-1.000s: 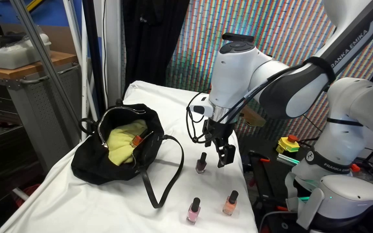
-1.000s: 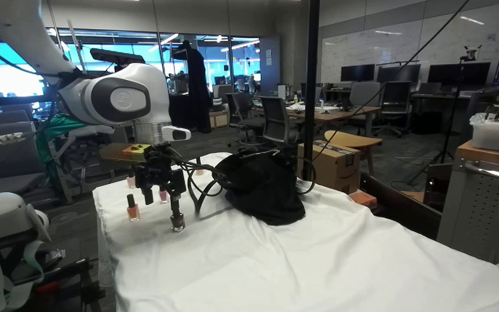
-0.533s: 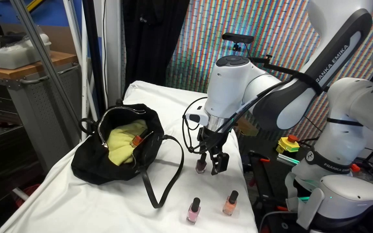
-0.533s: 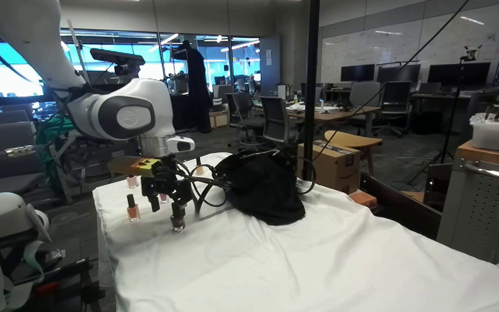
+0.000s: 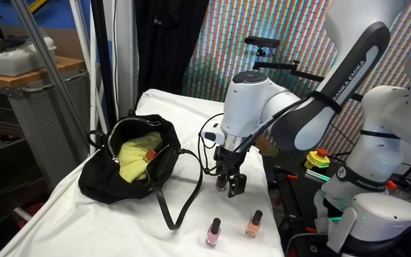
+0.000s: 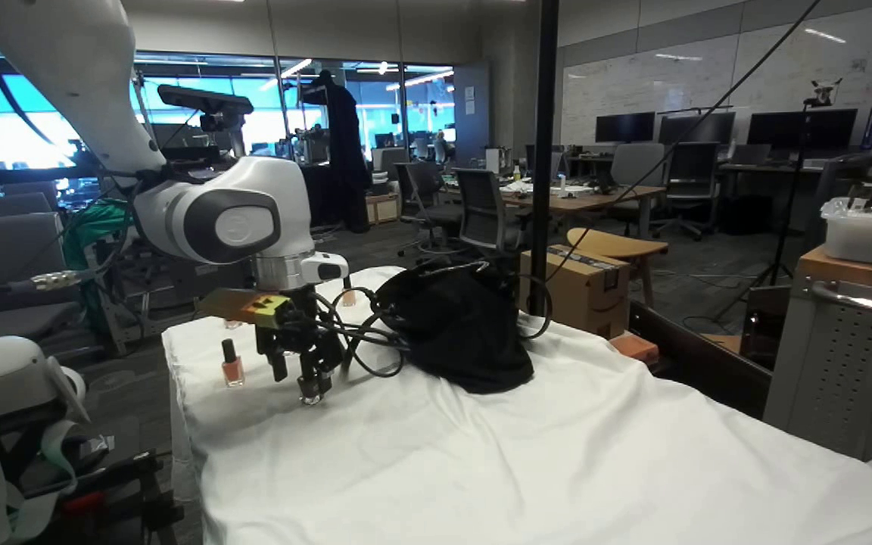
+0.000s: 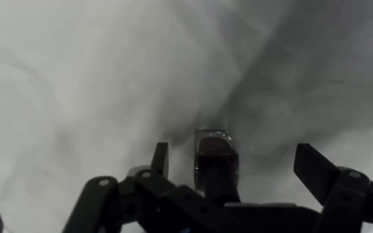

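My gripper (image 7: 233, 155) is open and low over the white cloth. In the wrist view a dark red nail polish bottle (image 7: 216, 147) with a black cap stands between the fingers, nearer the left finger, with visible gaps on both sides. In both exterior views the gripper (image 5: 229, 184) (image 6: 303, 371) is down around this upright bottle (image 5: 221, 183) (image 6: 310, 395), which it partly hides. A pink bottle (image 5: 213, 236) and a peach bottle (image 5: 253, 227) stand nearby. A black bag (image 5: 100, 184) (image 6: 466, 341) lies open, holding a yellow cloth (image 5: 134, 157) and an orange-red bottle (image 5: 150, 155).
The bag's strap (image 5: 194, 200) loops over the white-covered table (image 5: 95, 228) beside the gripper. More bottles (image 6: 348, 295) (image 6: 232, 324) stand farther back in an exterior view. A yellow emergency stop (image 5: 316, 159) is near the robot's base. A black pole (image 6: 544, 151) stands behind the bag.
My gripper has moved down and towards the bag's side, so its open fingers now come around the dark red bottle. The bottles and the bag have not moved.
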You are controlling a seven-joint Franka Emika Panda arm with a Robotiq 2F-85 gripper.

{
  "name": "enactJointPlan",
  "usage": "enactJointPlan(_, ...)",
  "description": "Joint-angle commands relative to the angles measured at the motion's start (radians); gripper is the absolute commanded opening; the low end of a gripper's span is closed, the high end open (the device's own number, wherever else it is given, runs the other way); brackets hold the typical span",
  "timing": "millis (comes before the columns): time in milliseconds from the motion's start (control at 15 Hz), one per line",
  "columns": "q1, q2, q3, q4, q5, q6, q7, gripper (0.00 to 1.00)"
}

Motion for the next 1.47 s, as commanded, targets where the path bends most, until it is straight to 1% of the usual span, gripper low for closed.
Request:
enactJointPlan(0, -0.012, 0.031, 0.01, 0.027, -0.008, 0.013, -0.011, 1.0)
enactJointPlan(267, -0.011, 0.034, 0.01, 0.032, -0.013, 0.009, -0.008, 1.0)
enactJointPlan(400, -0.01, 0.032, 0.009, 0.032, -0.016, 0.006, -0.004, 0.86)
enactJointPlan(467, -0.01, 0.032, 0.008, 0.032, -0.017, 0.006, -0.004, 0.71)
enactJointPlan(533, -0.01, 0.033, 0.008, 0.032, -0.017, 0.005, -0.003, 0.62)
enactJointPlan(1000, -0.004, 0.024, 0.001, 0.035, -0.05, -0.007, 0.016, 0.16)
enactJointPlan(1133, 0.001, 0.012, -0.001, 0.036, -0.065, -0.019, 0.032, 0.15)
enactJointPlan(1400, 0.014, -0.042, 0.007, 0.06, -0.069, -0.111, 0.078, 0.15)
